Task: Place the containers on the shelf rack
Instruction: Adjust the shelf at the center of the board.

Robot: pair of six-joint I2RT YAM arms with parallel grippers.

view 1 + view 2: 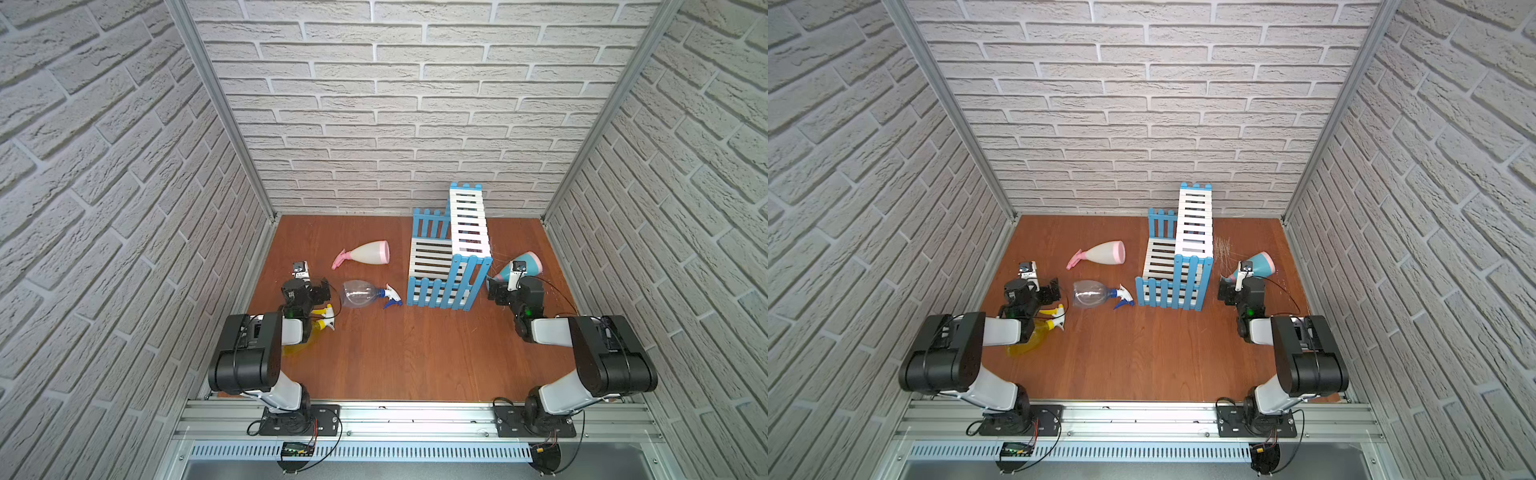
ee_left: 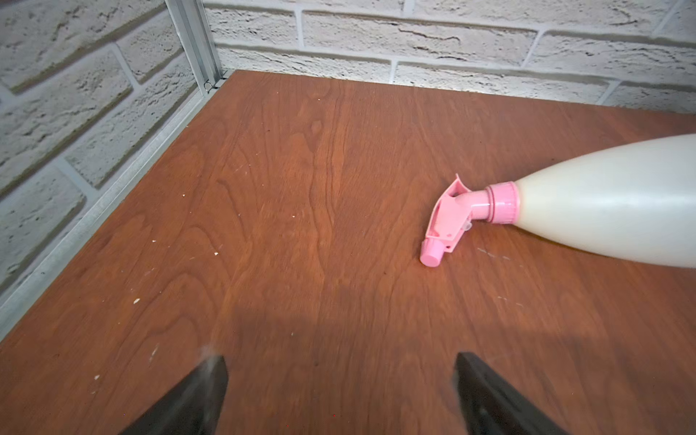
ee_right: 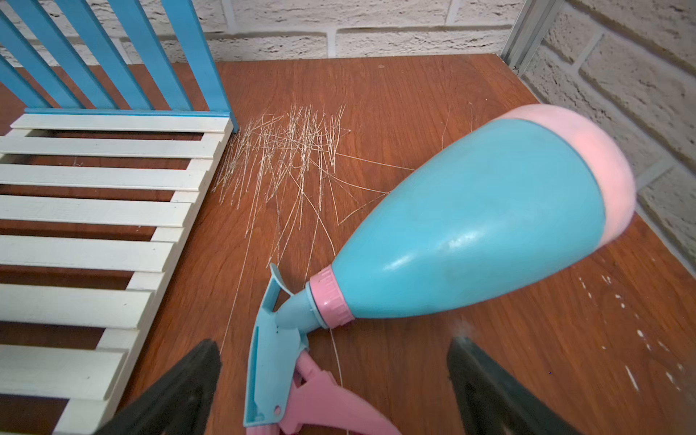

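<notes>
The blue-and-white shelf rack [image 1: 449, 257] [image 1: 1177, 266] [image 3: 94, 211] stands at the back middle of the table. All the containers lie on their sides. The cream-pink bottle [image 1: 368, 252] [image 2: 602, 203] lies left of the rack, and the clear bottle [image 1: 359, 293] [image 1: 1090, 293] lies nearer. The yellow bottle [image 1: 1034, 336] is partly hidden under my left arm. My left gripper [image 1: 322, 291] [image 2: 341, 361] is open over bare wood. The light-blue bottle [image 1: 528, 264] [image 3: 470, 226] lies right of the rack. My right gripper [image 1: 496, 291] [image 3: 335, 344] is open, its fingers standing either side of that bottle's trigger head.
Brick-pattern walls with metal corner posts [image 1: 224, 108] close in the wooden table [image 1: 415, 353] on three sides. A patch of loose pale strands lies on the wood between the rack and the light-blue bottle. Both arm bases sit on the front rail [image 1: 415, 415].
</notes>
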